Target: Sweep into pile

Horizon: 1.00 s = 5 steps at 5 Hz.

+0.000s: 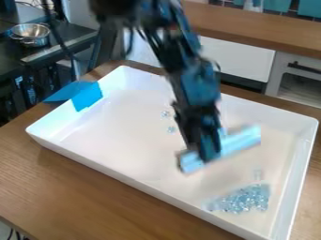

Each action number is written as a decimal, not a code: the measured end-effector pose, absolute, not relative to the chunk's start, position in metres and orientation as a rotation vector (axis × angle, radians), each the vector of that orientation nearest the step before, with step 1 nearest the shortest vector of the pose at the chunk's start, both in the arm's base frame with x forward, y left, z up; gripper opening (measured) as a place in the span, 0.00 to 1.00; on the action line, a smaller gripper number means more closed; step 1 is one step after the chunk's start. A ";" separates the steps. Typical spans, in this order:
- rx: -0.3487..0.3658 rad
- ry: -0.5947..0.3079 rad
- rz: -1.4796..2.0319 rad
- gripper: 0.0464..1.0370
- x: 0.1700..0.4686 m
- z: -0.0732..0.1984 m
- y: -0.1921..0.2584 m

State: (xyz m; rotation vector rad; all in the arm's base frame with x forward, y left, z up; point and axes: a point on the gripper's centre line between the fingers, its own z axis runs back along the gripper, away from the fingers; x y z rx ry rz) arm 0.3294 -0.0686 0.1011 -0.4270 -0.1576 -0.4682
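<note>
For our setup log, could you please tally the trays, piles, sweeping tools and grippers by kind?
White tray: 1
Pile of clear pieces: 1
Sweeping tool: 1
Black gripper: 1
Total: 4

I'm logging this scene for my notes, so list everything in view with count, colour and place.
Tray: one, white, on the table
Table: one, brown wood, foreground
Bead pile: one, clear bluish, tray's near right corner
Loose beads: a few, clear, mid-tray and above the pile
Bar: one, pale blue, in the hand
Blue tape: one, tray's left rim
Bowl: one, silver, upper left
Counter: one, brown, behind
Arm: one, black, above tray
Hand: one, black, around bar
</note>
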 end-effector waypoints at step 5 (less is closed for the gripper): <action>0.006 -0.019 -0.014 0.33 0.377 0.073 0.082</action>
